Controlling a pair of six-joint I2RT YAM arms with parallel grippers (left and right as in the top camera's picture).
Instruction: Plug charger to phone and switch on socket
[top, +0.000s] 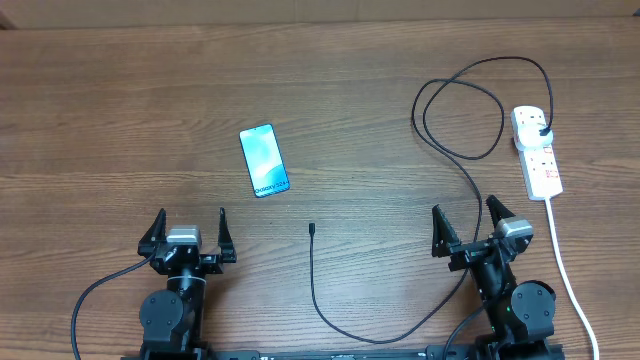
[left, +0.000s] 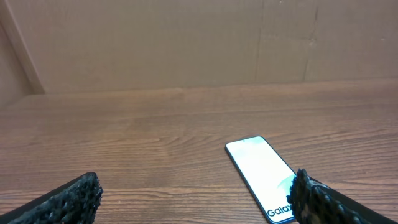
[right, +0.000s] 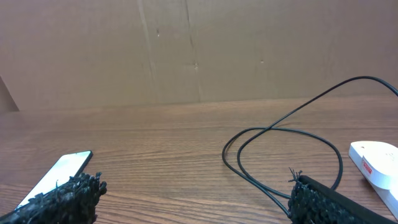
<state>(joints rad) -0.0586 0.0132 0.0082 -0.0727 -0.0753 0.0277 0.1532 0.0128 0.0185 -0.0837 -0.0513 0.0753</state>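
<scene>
**Connector tip (top: 312, 228) between the arms, left slightly nearer**

Left gripper (top: 191, 220) and right gripper (top: 463, 210) sit at the table's (top: 100, 100) near edge, fingers spread, empty. The charger (top: 311, 270) runs near-to-far, its tip pointing away. The phone (top: 264, 161) lies beyond, ahead-right of the left gripper. The socket (top: 538, 152) sits at the right edge.

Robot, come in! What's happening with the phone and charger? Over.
Both open, empty: left hand, right hand. The phone flat, screen lit. The charger tip loose, short of it. Nothing in between.
</scene>
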